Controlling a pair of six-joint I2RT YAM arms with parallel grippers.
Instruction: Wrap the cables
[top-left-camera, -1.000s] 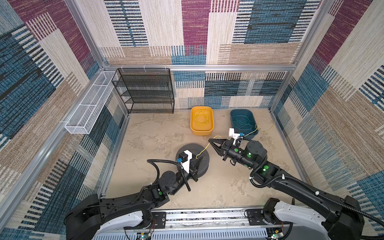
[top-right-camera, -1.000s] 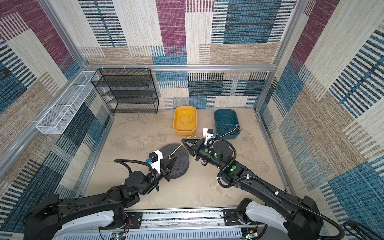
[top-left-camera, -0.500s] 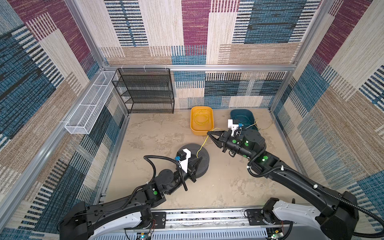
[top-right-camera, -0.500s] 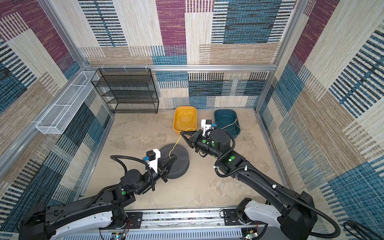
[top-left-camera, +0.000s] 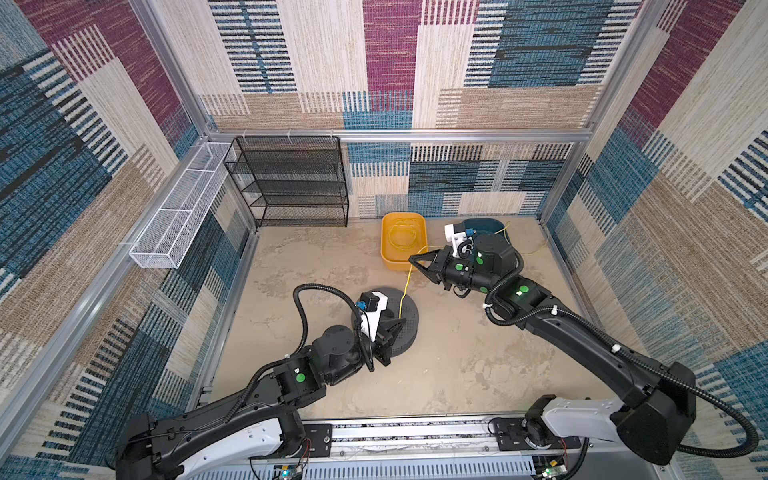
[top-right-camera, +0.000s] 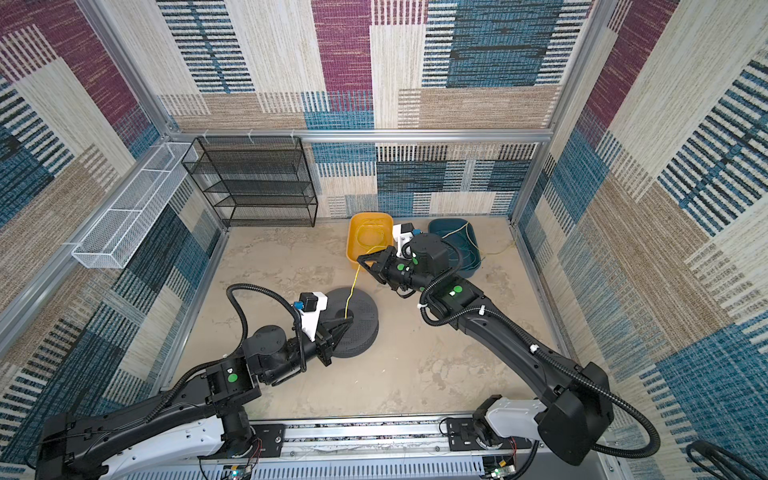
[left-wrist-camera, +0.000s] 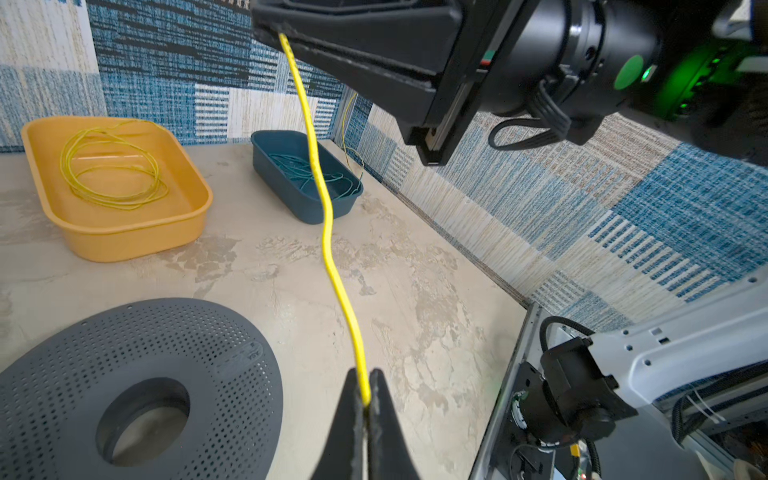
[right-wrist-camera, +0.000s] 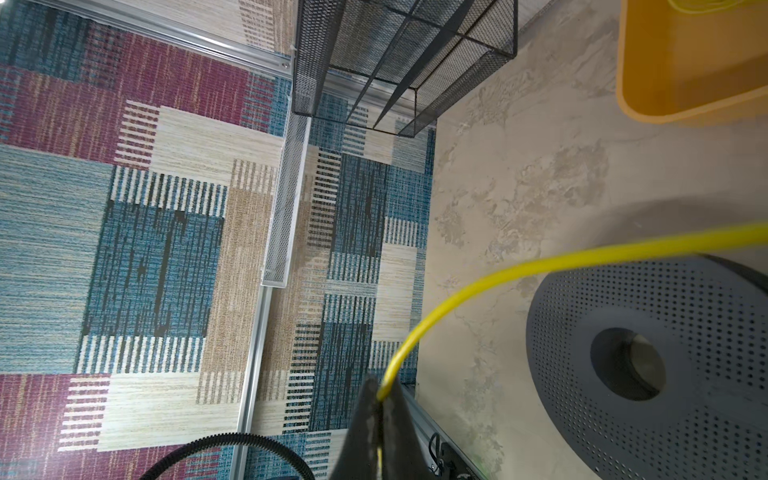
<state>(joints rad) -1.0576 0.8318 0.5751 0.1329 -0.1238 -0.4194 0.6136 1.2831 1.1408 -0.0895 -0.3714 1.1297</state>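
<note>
- The left arm reaches low and forward over the grey perforated disc (left-wrist-camera: 232, 324). The left gripper (top-left-camera: 402, 321) is pinched tight on a yellow cable (left-wrist-camera: 327, 224).
- The right arm bends at the elbow and stretches toward the middle. The right gripper (top-left-camera: 412, 258) is clamped on the same cable, just in front of the yellow tray (left-wrist-camera: 124, 245).
- The cable runs slightly wavy between the two tips.
- A coiled cable (left-wrist-camera: 112, 170) lies in the yellow tray, and loose cable lies in the blue tray (left-wrist-camera: 307, 214).
</note>
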